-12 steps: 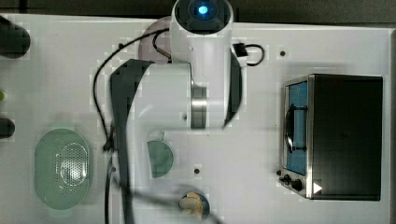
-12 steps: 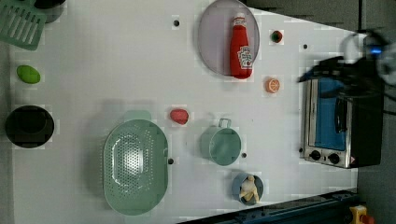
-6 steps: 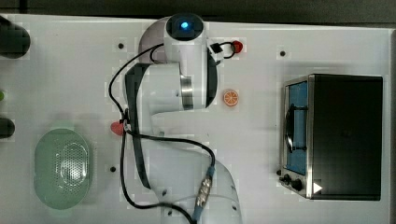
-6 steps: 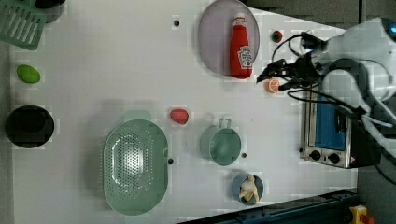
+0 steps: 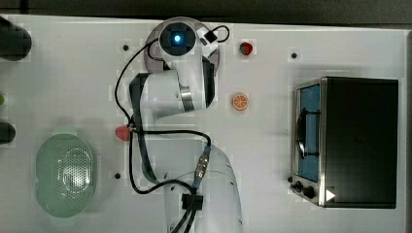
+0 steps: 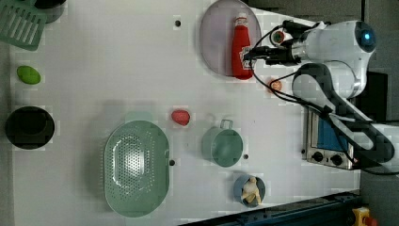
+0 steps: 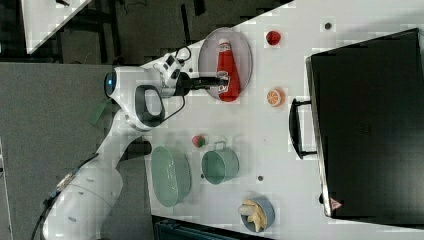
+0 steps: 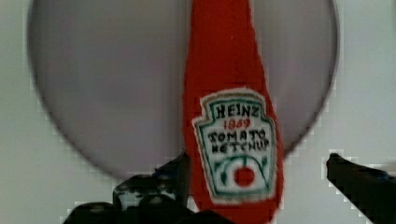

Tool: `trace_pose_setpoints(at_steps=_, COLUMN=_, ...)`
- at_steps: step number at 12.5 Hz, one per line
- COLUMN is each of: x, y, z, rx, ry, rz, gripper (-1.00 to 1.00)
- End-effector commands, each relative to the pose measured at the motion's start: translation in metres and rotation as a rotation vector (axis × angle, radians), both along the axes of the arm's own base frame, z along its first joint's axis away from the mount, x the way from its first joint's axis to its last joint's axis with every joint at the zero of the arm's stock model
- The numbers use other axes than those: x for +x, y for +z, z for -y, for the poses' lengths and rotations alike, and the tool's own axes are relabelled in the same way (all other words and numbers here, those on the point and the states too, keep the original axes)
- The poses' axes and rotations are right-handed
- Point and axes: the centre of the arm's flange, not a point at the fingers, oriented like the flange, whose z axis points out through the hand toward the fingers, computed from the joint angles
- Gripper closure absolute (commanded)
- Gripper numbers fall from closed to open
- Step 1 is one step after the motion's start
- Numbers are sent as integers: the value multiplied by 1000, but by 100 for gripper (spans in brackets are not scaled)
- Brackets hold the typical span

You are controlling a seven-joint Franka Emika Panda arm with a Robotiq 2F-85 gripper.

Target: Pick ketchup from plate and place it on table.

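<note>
Ketchup flat on the plate, gripper spread over it

Ketchup [image 6: 242, 47] lies flat on the plate [image 6: 216, 37] near the table [image 6: 117, 70] edge; gripper [image 6: 248, 52] hovers at its label, fingers [image 8: 359, 182] spread wide either side, not gripping.

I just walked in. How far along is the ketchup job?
Done: the arm is over the plate, the tool open on either side of the ketchup. In hand: nothing yet; the bottle lies flat on the plate, ungripped. Left: close, lift, and set it on the table.
</note>
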Motion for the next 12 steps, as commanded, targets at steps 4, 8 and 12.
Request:
trace_pose_setpoints(at_steps=4, x=2, y=-52, z=-7, rx=25, ry=76, rz=47, gripper=-93)
trace_pose_setpoints(at_steps=8, x=5, y=-54, z=-6, rx=31, ry=74, rz=77, gripper=-21)
trace_pose_setpoints(at_steps=12, x=12, y=-23, z=-7, rx=34, ry=63, rz=120, gripper=-21)
